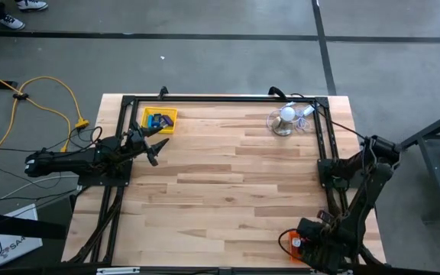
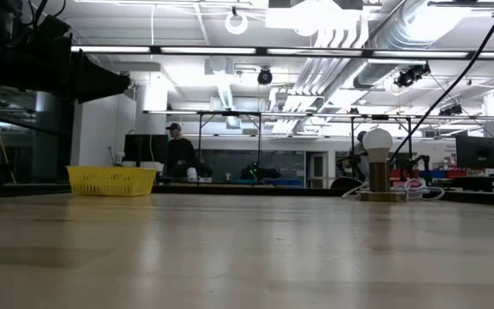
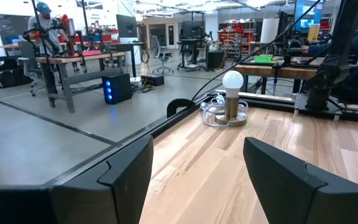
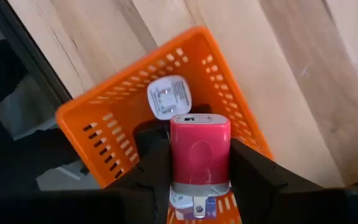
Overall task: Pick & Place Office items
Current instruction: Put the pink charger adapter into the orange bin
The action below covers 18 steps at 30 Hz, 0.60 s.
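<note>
A wooden tabletop (image 1: 228, 183) framed by black rails is filling the middle of the overhead picture, with one dark arm at each side.

The left claw (image 1: 153, 145) is hovering at the upper left of the tabletop, just below a yellow tray (image 1: 159, 120) that is holding small blue office items (image 1: 156, 121). Its two fingers are standing spread wide with nothing between them; in the left wrist picture they are framing bare wood at the bottom of the frame.

The right claw (image 4: 199, 163) is sitting at the lower right corner of the overhead picture, over an orange tray (image 4: 222, 81). It is pinching a red charger block (image 4: 199, 146) between its two dark fingers, its silver prongs pointing toward the bottom of the right wrist frame. Just above the red block in that frame, a white plug adapter (image 4: 169, 97) is lying inside the orange tray. Whether the red block is touching the tray floor cannot be told.

At the upper right of the overhead picture, a white ball-shaped object (image 1: 287, 114) on a short stand is sitting among clear wiry loops, well apart from both claws. In the table-level picture it is showing at the right, with the yellow tray at the left. A person (image 2: 178, 154) is standing in the room far beyond the tabletop.
</note>
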Each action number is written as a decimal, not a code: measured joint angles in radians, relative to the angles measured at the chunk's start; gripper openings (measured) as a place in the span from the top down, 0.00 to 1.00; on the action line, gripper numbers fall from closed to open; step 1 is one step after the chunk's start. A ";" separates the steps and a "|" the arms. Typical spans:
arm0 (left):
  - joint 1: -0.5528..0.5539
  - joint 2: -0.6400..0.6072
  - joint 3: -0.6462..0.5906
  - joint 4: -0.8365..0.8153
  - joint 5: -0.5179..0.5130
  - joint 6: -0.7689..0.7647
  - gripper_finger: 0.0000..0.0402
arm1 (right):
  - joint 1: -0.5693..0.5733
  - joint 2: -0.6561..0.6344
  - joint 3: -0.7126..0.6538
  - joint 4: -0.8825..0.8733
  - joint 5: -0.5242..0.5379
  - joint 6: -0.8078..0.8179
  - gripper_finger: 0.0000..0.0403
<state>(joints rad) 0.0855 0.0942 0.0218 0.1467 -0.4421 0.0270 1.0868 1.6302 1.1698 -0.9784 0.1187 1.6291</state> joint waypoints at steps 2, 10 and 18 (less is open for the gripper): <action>0.000 0.000 0.000 0.000 0.000 0.000 0.40 | 0.009 0.016 0.000 0.007 -0.007 0.015 0.70; 0.000 0.000 0.000 0.000 0.000 0.000 0.40 | 0.022 0.056 0.000 0.010 -0.009 0.027 0.70; 0.000 0.000 0.000 0.000 0.000 0.000 0.40 | 0.019 0.062 0.000 0.010 0.004 0.025 0.69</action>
<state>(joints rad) 0.0853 0.0940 0.0219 0.1467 -0.4423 0.0273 1.1059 1.6920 1.1698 -0.9688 0.1223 1.6542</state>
